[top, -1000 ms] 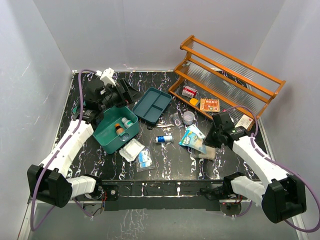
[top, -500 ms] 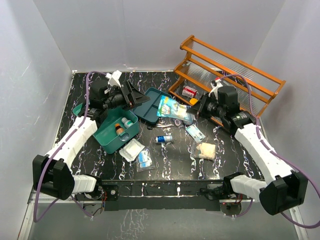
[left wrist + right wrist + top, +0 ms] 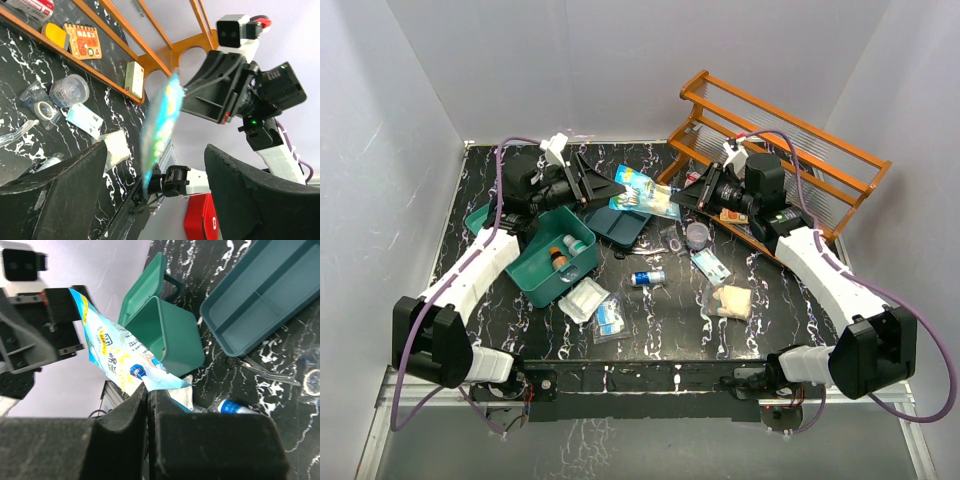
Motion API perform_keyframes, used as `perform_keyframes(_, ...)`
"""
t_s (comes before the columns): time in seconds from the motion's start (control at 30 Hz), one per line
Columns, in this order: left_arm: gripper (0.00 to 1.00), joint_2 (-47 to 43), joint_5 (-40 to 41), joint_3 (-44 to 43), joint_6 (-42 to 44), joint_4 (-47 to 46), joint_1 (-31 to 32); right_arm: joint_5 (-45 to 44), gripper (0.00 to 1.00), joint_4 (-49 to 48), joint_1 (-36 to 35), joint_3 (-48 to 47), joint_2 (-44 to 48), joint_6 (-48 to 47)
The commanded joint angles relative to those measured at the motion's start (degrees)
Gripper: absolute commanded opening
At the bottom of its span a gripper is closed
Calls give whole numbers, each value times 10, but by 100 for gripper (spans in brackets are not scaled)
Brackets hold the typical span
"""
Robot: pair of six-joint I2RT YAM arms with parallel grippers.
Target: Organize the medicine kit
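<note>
Medicine kit (image 3: 532, 280) is holding few items while the right gripper (image 3: 148, 390) is pinching a packet (image 3: 117, 360) and the left gripper (image 3: 597, 187) is gaping empty.

The teal-green medicine kit (image 3: 535, 275), a rounded rectangular plastic box, is sitting open on the left of the black marbled table (image 3: 660, 320), its hinged lid (image 3: 478, 216) tipping back, its matching compartmented insert tray (image 3: 608, 226) lying just beside it.

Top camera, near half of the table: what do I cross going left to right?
Open teal-green plastic medicine box → small blue-and-white bottle lying on its side → beige fabric wad.
</note>
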State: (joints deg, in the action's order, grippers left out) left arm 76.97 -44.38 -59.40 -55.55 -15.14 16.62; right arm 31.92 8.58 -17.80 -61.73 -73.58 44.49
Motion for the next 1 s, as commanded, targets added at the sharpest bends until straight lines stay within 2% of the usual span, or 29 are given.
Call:
perform_keyframes(0.0,76,12,-10,-9,-1,-22,-1,38,0,-84,-8,-25,-2,23)
perform_keyframes(0.13,68,26,-27,-13,2,-55,-2,58,0,-90,-11,-22,-17,21)
perform_keyframes(0.3,38,42,-82,-13,-7,-115,-1,79,0,-95,-12,-27,-43,3)
perform_keyframes(0.5,26,49,-103,-8,17,-122,-1,66,1,-95,-12,-30,-54,-2)
perform_keyframes(0.6,10,49,-97,-4,43,-120,-2,52,5,-95,-12,-27,-51,-6)
perform_keyframes(0.67,0,49,-92,-1,58,-125,-2,36,14,-93,-11,-21,-46,-10)
perform_keyframes(0.77,0,48,-89,-3,88,-124,-2,-15,29,-59,-12,-20,-37,-31)
perform_keyframes(0.87,0,43,-95,-19,151,-80,-2,-139,36,10,-12,-27,-31,-53)
perform_keyframes(0.97,0,31,-102,-51,262,8,-2,-234,40,65,-12,-48,-41,-67)
